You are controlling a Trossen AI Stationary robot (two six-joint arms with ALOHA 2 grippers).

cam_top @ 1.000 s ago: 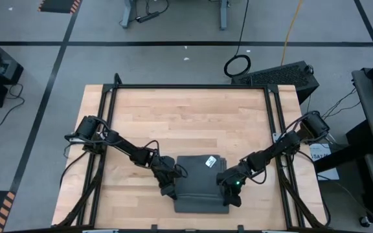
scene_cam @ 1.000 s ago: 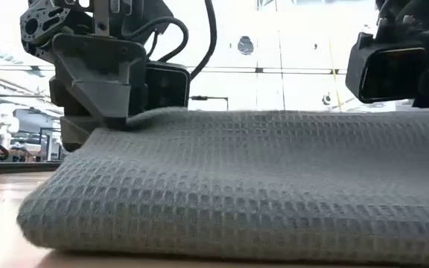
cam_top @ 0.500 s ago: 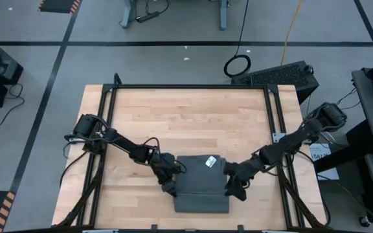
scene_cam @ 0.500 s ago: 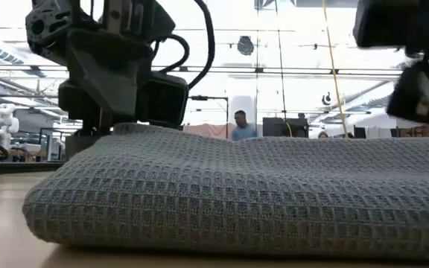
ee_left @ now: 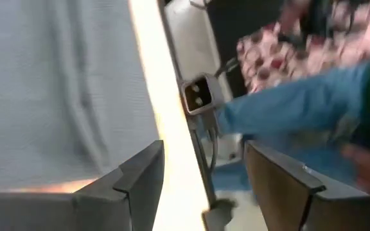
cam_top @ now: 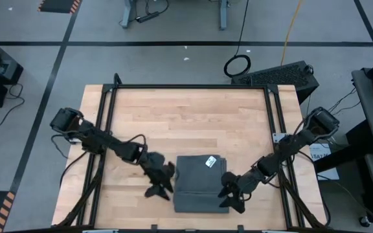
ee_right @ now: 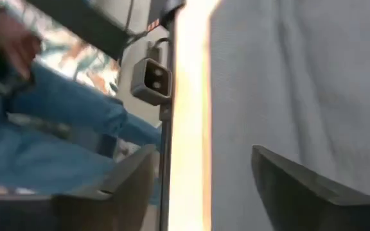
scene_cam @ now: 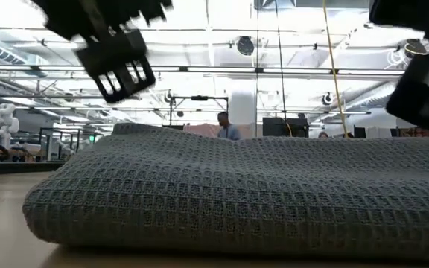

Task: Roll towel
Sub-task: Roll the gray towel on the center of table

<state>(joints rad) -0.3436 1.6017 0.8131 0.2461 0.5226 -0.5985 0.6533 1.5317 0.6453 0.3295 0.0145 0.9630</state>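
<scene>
Both arms have let go and swung outward, the left gripper (cam_top: 158,183) now off the towel's (cam_top: 201,188) left edge and the right gripper (cam_top: 230,196) over its right edge. Each stands open with nothing between its fingers. The towel lies folded flat near the front of the table (cam_top: 186,123), white tag (cam_top: 209,162) up, so the rolling itself looks barely begun.

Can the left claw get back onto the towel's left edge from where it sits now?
Probably yes. The left claw sits open beside the towel, just off its left edge, with only bare table between them. The right claw is at the opposite edge.
</scene>
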